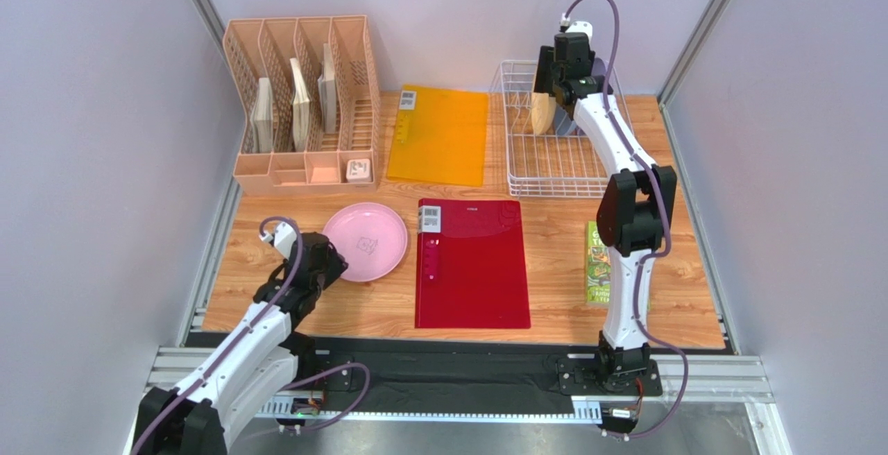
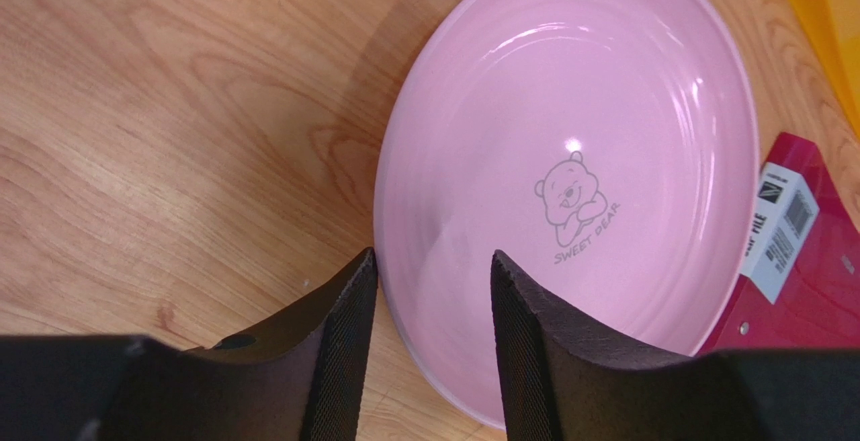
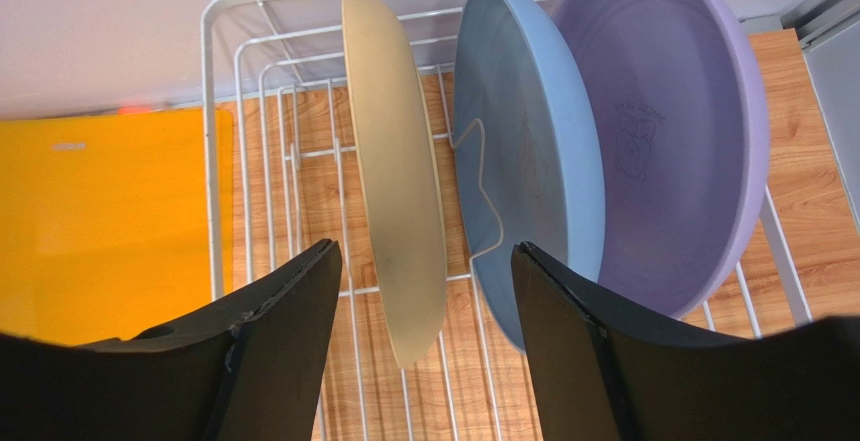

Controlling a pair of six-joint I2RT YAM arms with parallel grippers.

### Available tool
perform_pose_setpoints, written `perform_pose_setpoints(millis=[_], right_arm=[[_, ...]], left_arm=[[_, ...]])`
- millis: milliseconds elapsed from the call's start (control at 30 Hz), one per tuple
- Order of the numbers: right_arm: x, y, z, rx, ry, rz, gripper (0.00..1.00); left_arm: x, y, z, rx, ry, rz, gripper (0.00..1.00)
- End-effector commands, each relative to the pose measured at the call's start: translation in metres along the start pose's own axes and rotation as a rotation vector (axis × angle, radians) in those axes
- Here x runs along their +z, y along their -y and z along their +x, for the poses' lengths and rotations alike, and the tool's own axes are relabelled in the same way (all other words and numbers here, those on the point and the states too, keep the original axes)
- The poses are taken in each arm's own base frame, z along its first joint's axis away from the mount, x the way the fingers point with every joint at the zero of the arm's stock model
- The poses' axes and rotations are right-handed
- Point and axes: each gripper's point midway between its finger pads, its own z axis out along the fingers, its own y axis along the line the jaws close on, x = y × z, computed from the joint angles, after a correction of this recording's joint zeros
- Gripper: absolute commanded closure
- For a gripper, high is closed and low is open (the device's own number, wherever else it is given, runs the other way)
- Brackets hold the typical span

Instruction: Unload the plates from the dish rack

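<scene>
A pink plate (image 1: 365,242) (image 2: 565,159) lies flat on the wooden table, left of centre. My left gripper (image 1: 321,264) (image 2: 432,254) is open, with its fingers on either side of the plate's near rim and a gap to each. In the white wire dish rack (image 1: 521,179) (image 3: 207,159) at the back right, three plates stand on edge: yellow (image 1: 542,114) (image 3: 399,159), light blue (image 3: 525,138) and lavender (image 3: 666,128). My right gripper (image 1: 550,96) (image 3: 424,244) is open above the rack and straddles the yellow plate's edge without touching it.
A peach file organizer (image 1: 302,101) stands at the back left. An orange folder (image 1: 438,135) (image 3: 101,219) lies beside the rack. A red folder (image 1: 471,263) (image 2: 808,290) lies right next to the pink plate. A green booklet (image 1: 596,263) rests near the right arm.
</scene>
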Motion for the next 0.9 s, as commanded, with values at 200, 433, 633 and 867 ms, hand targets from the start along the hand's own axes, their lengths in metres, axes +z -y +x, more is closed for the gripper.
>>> perform_pose_setpoints(millis=[200, 433, 633, 867], right_arm=[[0.013, 0.002, -0.004, -0.127, 0.02, 0.098, 0.72], [0.004, -0.009, -0.008, -0.226, 0.049, 0.155, 1.0], [-0.034, -0.015, -0.037, -0.302, 0.202, 0.327, 1.0], [-0.087, -0.005, -0.07, -0.249, 0.32, 0.427, 1.0]], left_arm=[[-0.029, 0.044, -0.047, 0.086, 0.151, 0.201, 0.4], [-0.036, 0.067, -0.059, 0.113, 0.164, 0.268, 0.35], [-0.038, 0.097, -0.065, 0.185, 0.147, 0.36, 0.04], [-0.041, 0.137, -0.081, 0.256, 0.163, 0.464, 0.0]])
